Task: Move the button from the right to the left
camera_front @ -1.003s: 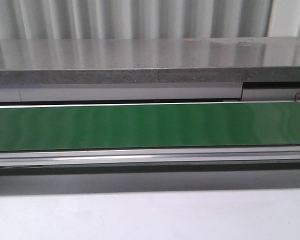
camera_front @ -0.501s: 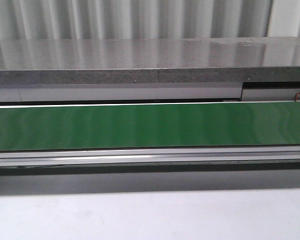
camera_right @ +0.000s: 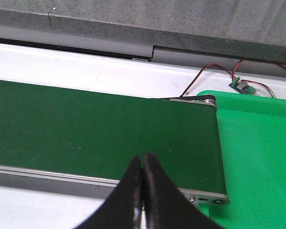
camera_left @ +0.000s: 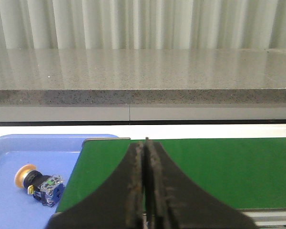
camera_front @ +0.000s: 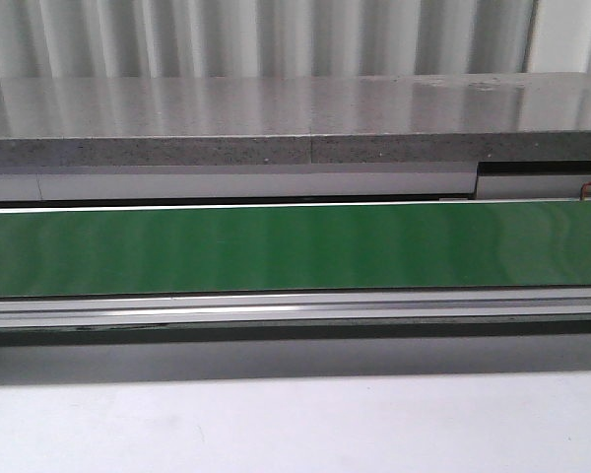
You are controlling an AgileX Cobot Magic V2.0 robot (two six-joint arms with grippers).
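The button (camera_left: 39,182), with its yellow-orange cap, black collar and blue-and-clear block, lies on its side in a blue tray (camera_left: 19,157) in the left wrist view. My left gripper (camera_left: 144,143) is shut with nothing in it, over the green conveyor belt (camera_left: 219,167) and apart from the button. The right wrist view shows my right gripper (camera_right: 143,157) shut and empty above the near rail of the belt (camera_right: 86,129). Neither gripper nor the button appears in the front view, which shows only the belt (camera_front: 295,246).
A grey stone ledge (camera_front: 276,123) runs behind the belt. A bright green tray (camera_right: 257,157) sits past the belt's end roller. A small circuit board (camera_right: 244,86) with red and black wires lies beyond it. White tabletop (camera_front: 295,424) lies in front of the belt.
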